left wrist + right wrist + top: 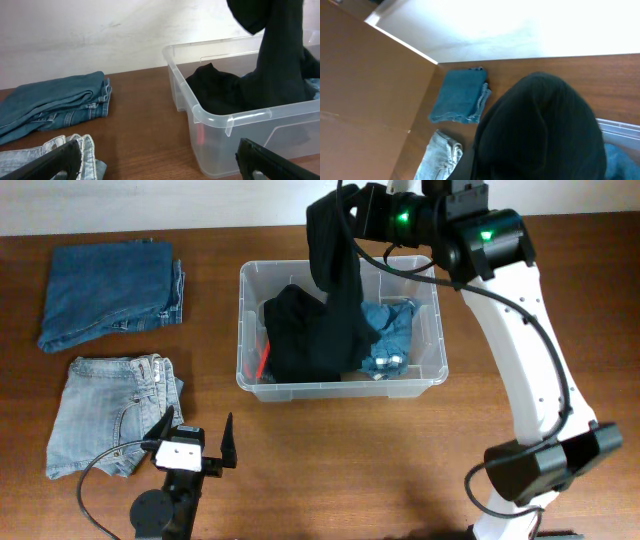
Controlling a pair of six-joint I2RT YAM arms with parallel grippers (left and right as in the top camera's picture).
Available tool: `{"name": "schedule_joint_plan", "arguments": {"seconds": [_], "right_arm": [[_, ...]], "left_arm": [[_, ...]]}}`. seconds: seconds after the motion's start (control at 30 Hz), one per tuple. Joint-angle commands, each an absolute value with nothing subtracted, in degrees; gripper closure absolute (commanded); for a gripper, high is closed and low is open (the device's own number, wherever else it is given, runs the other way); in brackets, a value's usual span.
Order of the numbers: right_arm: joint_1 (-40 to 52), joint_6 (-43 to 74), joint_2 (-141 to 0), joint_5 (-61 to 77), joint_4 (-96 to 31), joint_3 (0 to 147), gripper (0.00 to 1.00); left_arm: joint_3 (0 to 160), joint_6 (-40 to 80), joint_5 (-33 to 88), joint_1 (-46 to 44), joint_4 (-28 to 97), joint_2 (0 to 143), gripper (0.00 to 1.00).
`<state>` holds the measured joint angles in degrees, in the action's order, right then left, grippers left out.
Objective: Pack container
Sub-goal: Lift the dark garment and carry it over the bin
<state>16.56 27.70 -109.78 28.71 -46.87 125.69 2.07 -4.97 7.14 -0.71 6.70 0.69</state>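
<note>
The clear plastic container [430, 370] stands mid-table and also shows in the left wrist view [235, 120]. My right gripper [345, 215] is shut on a black garment [335, 300] and holds it above the bin's back edge; the cloth hangs down into the bin onto more black fabric [290, 330]. The garment covers the lower middle of the right wrist view [545, 135] and hides the fingers. A blue denim piece [390, 335] lies in the bin's right half. My left gripper [200, 442] is open and empty, low at the front left, beside the light jeans [110, 415].
Dark blue folded jeans [110, 295] lie at the back left, also in the left wrist view [55, 105] and the right wrist view [460, 95]. Light blue jeans lie in front of them [80, 147]. Something red [262, 365] shows in the bin's left end.
</note>
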Motion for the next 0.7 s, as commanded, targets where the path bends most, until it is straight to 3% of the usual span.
{"name": "schedule_joint_plan", "arguments": {"seconds": [0.0, 0.2, 0.33, 0.53, 0.67], "right_arm": [[16.9, 27.1, -111.1, 30.9, -45.5, 126.3, 0.96], [19.6, 36.4, -111.2, 43.1, -33.4, 126.3, 0.96], [20.2, 38.5, -111.1, 44.3, -31.1, 126.3, 0.96], [19.7, 38.4, -111.1, 42.9, -32.7, 126.3, 0.96], [17.9, 33.7, -111.1, 32.2, -43.2, 126.3, 0.96]], "left_arm": [[1.8, -5.5, 7.9, -0.4, 6.8, 0.4, 0.01], [1.8, -5.5, 7.9, -0.4, 6.8, 0.4, 0.01], [1.8, -5.5, 7.9, -0.4, 6.8, 0.4, 0.01], [1.8, -5.5, 7.9, -0.4, 6.8, 0.4, 0.01], [1.8, -5.5, 7.9, -0.4, 6.8, 0.4, 0.0]]}}
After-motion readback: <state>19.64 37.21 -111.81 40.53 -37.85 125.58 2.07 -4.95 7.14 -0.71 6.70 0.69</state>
